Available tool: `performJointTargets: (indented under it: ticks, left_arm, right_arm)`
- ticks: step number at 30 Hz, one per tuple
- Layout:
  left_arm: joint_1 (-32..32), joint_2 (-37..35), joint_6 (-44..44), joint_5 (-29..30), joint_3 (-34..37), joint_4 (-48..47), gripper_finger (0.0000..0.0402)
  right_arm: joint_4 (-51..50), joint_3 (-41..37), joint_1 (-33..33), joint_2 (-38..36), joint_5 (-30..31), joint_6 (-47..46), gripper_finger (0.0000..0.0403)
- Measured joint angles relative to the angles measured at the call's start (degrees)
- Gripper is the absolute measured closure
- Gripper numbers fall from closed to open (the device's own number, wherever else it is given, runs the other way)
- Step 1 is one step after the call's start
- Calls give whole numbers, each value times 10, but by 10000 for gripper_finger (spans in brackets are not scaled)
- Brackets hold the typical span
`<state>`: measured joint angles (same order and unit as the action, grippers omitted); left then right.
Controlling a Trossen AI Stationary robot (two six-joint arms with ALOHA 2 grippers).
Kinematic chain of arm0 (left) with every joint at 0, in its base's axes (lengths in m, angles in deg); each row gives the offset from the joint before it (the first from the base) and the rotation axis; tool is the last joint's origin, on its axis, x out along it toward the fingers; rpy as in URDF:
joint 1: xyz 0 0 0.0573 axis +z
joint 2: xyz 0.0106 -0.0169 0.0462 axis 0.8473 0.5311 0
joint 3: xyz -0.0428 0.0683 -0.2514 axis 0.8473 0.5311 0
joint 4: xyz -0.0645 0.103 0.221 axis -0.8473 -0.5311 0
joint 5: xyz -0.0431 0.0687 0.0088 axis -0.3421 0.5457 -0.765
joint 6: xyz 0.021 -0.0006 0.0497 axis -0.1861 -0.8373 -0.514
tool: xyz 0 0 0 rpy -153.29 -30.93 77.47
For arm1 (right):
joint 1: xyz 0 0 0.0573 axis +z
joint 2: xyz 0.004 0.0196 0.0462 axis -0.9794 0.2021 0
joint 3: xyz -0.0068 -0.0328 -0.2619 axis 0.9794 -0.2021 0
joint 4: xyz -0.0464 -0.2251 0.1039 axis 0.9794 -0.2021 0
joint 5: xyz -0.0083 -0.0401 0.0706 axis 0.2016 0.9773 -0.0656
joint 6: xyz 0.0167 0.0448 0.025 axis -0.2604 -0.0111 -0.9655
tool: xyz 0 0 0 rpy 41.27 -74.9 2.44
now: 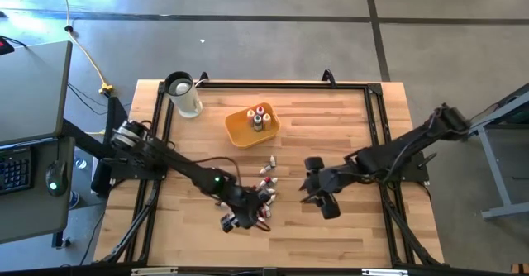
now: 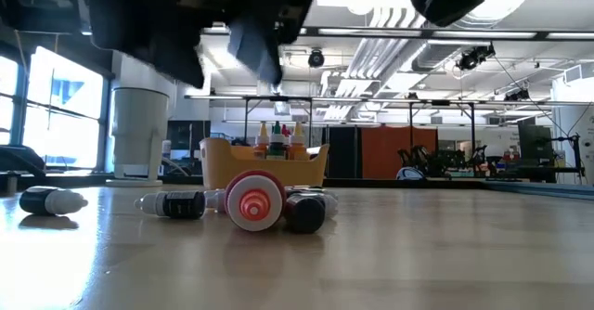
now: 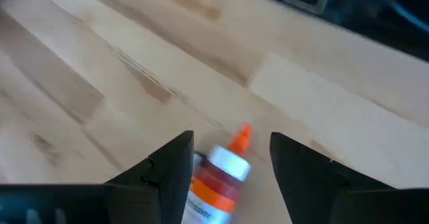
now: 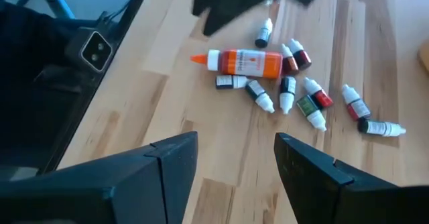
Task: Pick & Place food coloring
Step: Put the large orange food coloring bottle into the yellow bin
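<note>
left hand (image 3: pixel 228 160) open, above orange bottle (image 3: pixel 218 177)

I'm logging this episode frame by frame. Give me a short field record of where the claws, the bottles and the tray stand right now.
left claw: open, fingers above the orange bottle, which lies on the table
right claw: open, empty, hovering beside the pile
loose bottles: a cluster of small food coloring bottles lying flat near the table's middle
tray: yellow-orange tray holds a few upright bottles
other: white jug at the far left corner
</note>
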<state>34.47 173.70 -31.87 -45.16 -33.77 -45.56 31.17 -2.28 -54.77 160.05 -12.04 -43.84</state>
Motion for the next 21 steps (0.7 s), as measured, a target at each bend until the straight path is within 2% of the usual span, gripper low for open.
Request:
performJointTargets:
  ticks: [5, 10, 13, 21]
  left_arm:
    - [2, 62, -19, 7, -77, -96, 209]
    - [1, 111, -31, 9, -134, -133, 209]
    - [2, 115, -30, 9, -145, -168, 209]
    - [-3, 114, -73, 12, -145, -164, 209]
  right_arm:
    - [13, -9, 23, -9, 26, -7, 210]
    - [21, -9, 33, -9, 29, -5, 210]
    - [18, -9, 36, -9, 29, -7, 210]
    - [18, -9, 48, -9, 29, -6, 210]
